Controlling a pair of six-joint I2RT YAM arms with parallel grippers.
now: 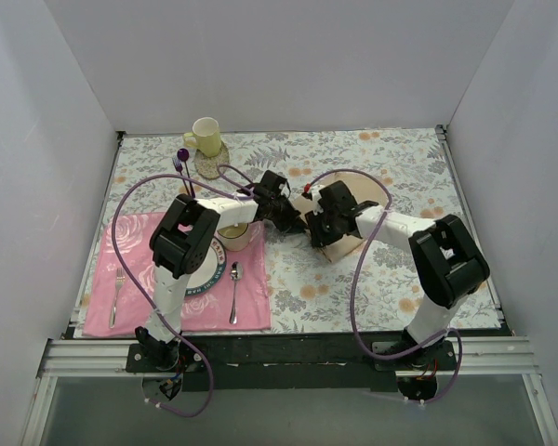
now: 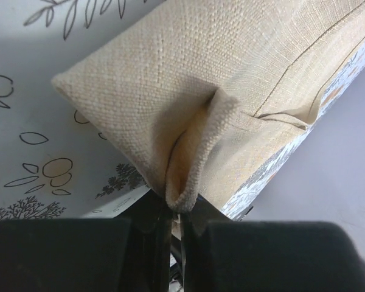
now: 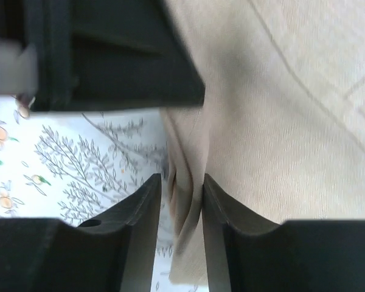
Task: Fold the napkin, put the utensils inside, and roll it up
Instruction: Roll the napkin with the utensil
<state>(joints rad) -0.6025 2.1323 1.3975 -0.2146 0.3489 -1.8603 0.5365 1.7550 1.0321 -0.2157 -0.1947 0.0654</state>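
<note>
Top external: both arms are met over mid-table. The napkin is seen only as a beige patch under the wrists, on the grey floral tablecloth, right of the pink placemat.
Left gripper: closed on a raised pleat at a napkin edge, w/ cloth bunched betw. the fingers.
Right gripper: jaws opening, a thin ridge of napkin loose betw. them.
Spoon, fork: laid on the placemat, either side of the plate, well apart from the napkin. Not yet needed.
Step judged: the fold, early in the task. Nothing is placed inside or rolled.
How done well: both pinches should be carried together, at the same height and pace, so the held edge is drawn straight and no diagonal crease is pulled in. Cloth should be lifted just enough to clear itself, then laid over w/ edge matched to edge.
Risk: the left pinch is small and the weave soft, so a slip is likely if the cloth is tensioned betw. the grippers. The wrists are v. close together, so contact is to be watched.
Release: jaws to be opened only once the edge is lying flat. Alignment is to be checked from above, since most of the napkin is hidden by the arms.
</note>
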